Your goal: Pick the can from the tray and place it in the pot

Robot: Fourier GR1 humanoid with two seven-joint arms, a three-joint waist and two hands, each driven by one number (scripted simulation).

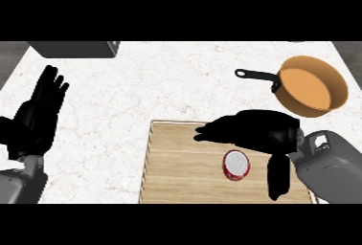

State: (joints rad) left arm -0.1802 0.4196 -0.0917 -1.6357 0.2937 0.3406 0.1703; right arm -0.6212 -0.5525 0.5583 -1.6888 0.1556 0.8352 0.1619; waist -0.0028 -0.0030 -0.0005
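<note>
**Reaching for the can from above**

Hovering over the wooden tray (170, 162), the right hand (258, 131) has its fingers (212, 131) spread open and holding nothing. The red can (236, 165) stands upright on the tray, just below the palm, toward the robot. This hand is much nearer than the left hand (35, 115), which rests open at the left edge. The pot (311, 86) sits on the tabletop (163, 81), up and to the right.

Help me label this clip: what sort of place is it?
Likely a kitchen counter: a pale marble-look countertop bearing an orange pot, a wooden tray and a red can.
</note>
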